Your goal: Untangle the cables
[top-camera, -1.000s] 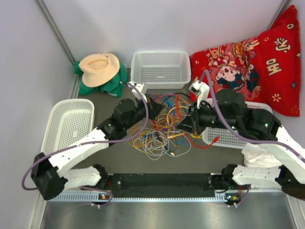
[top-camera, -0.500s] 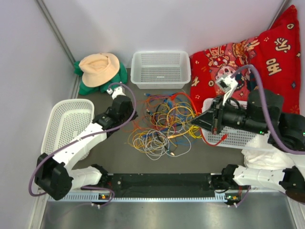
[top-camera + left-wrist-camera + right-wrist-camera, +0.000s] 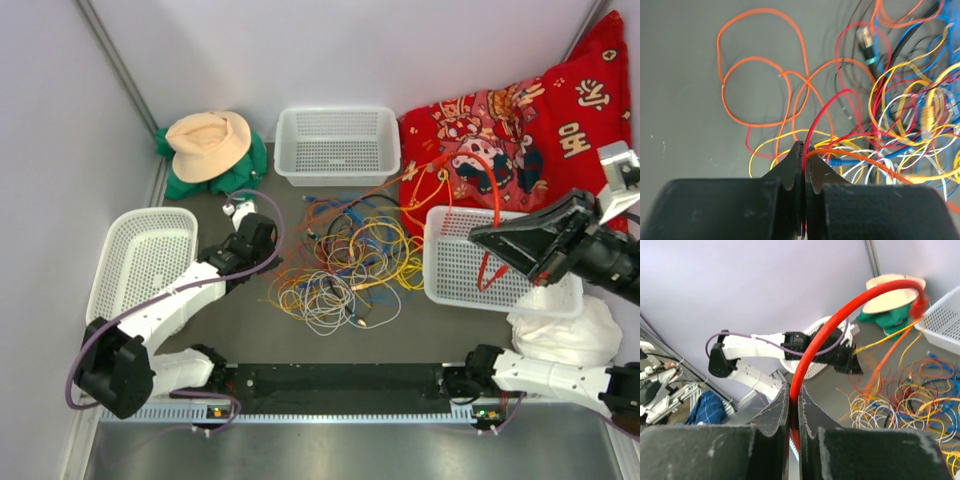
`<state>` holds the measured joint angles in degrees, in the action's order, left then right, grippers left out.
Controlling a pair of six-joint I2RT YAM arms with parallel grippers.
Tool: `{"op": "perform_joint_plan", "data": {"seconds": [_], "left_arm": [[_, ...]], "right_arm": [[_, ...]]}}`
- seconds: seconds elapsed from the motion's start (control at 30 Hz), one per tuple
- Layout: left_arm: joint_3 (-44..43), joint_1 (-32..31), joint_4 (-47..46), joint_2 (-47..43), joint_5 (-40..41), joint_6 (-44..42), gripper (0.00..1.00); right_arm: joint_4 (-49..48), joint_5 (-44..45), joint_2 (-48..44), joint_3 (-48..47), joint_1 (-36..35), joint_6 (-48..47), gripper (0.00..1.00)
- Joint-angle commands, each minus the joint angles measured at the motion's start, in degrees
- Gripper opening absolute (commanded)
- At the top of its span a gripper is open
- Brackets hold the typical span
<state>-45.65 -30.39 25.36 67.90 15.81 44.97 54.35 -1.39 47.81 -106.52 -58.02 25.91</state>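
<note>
The cables (image 3: 345, 262) lie in a loose tangle of yellow, orange, blue, white and black loops at the table's middle. At the pile's left edge my left gripper (image 3: 270, 242) is shut on a thin red cable (image 3: 816, 117); an orange strand (image 3: 860, 160) crosses its right finger. Raised at the right, my right gripper (image 3: 474, 237) is shut on a thicker red cable (image 3: 496, 205). That cable arches over the right white basket (image 3: 450, 285) back toward the pile. The right wrist view shows the same red cable (image 3: 840, 315) rising from the shut gripper (image 3: 794, 390).
A white basket (image 3: 140, 260) sits at the left and another (image 3: 337, 140) at the back. A tan hat (image 3: 208, 143) on green cloth lies back left. A red patterned cloth (image 3: 540, 120) fills the back right. White cloth (image 3: 565, 335) lies near the right arm's base.
My right arm has swung right and up, drawing the thick red cable out of the pile over the right basket. The left gripper pulled back left, stretching the tangle.
</note>
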Motion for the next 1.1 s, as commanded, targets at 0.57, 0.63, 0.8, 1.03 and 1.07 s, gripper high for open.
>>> {"op": "perform_joint_plan", "data": {"seconds": [0.57, 0.63, 0.8, 1.03, 1.07], "left_arm": [[-7.61, 0.07, -6.46, -12.96, -7.99, -6.12, 0.84], [-6.83, 0.07, -11.53, -15.68, -8.86, -7.79, 0.95], [0.11, -0.02, -32.00, -21.92, -15.54, -10.78, 0.99], [4.07, -2.65, -51.18, -19.30, -25.56, -12.45, 0.99], [4.51, -4.39, -53.47, -18.77, -26.87, -13.06, 0.99]], "right_arm": [[-8.56, -5.90, 2.81, 10.89, -0.52, 1.95, 0.00], [-8.91, -6.87, 3.60, 10.89, -0.60, 2.21, 0.00], [-10.22, -11.00, 4.83, 10.72, -0.60, 3.27, 0.00], [-14.00, -18.90, 6.77, 11.68, -0.60, 6.16, 0.00], [-14.70, -19.61, 6.86, 12.03, -0.52, 6.52, 0.00]]}}
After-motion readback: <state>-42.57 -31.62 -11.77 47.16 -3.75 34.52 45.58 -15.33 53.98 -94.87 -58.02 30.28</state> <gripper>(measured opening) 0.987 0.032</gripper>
